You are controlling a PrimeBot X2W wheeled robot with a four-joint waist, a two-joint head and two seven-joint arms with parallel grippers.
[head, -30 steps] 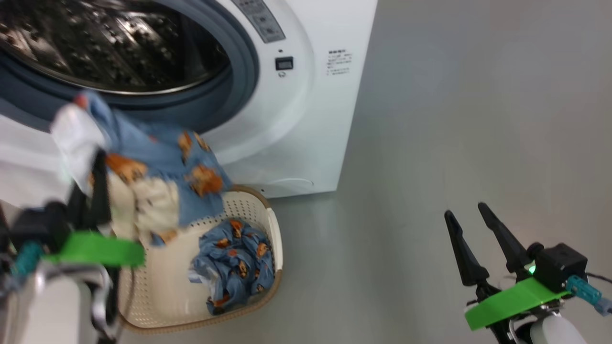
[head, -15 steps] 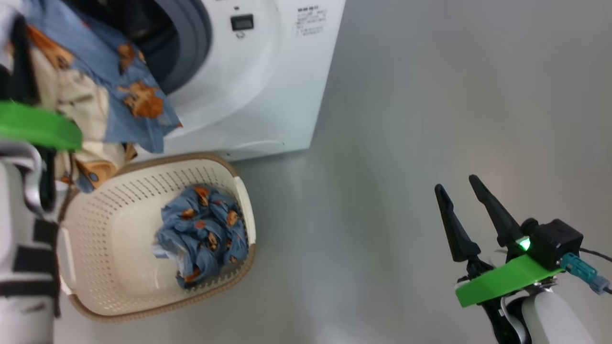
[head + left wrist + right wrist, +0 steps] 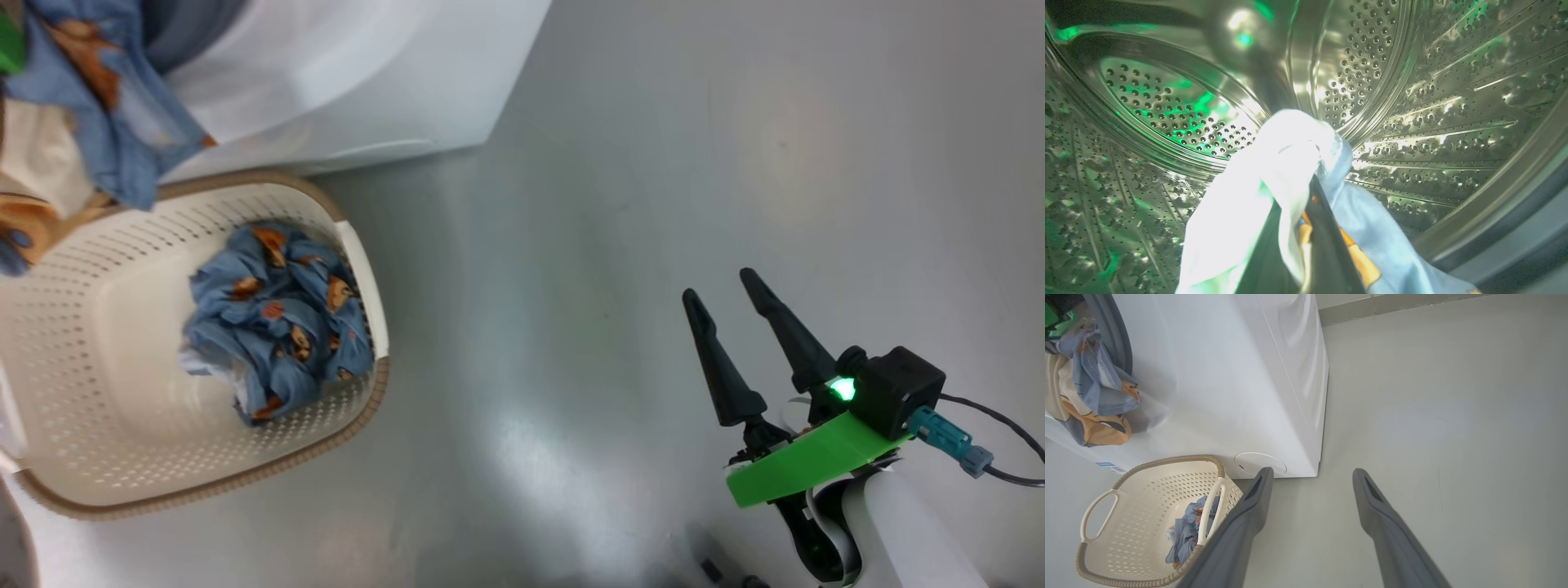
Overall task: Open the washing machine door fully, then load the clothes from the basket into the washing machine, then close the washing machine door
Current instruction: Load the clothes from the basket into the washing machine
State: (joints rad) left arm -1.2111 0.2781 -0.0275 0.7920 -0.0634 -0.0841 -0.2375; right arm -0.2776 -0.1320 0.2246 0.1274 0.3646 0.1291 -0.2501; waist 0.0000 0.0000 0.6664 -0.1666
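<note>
Grey floor, is that what the room is giving us?

Yes, smooth and glossy. It is catching soft glare and running up to a darker skirting strip at 12 o'clock in the right wrist view. The white washer is standing on it at 11 o'clock in the head view, and the basket is sitting just in front of it at 8 o'clock.

Where are the clothes lying?

One blue bundle with orange figures is resting in the basket, against its 3 o'clock wall. The other clothes are hanging from the left claw, which is clamping together on them. Its tips are reaching into the steel drum, while blue and cream cloth is trailing down the washer's front at 10 o'clock in the head view.

And the right claw?

It is hovering over bare floor at 4 o'clock, well apart from the basket, fingers spread wide and gripping nothing.

What is differing from a second ago?

The head camera is looking lower, so the washer's lower front is sitting where the drum mouth was. The held clothes were hanging outside, in front of the grey door seal; now their leading end is inside the drum. The right claw is keeping its open pose.
</note>
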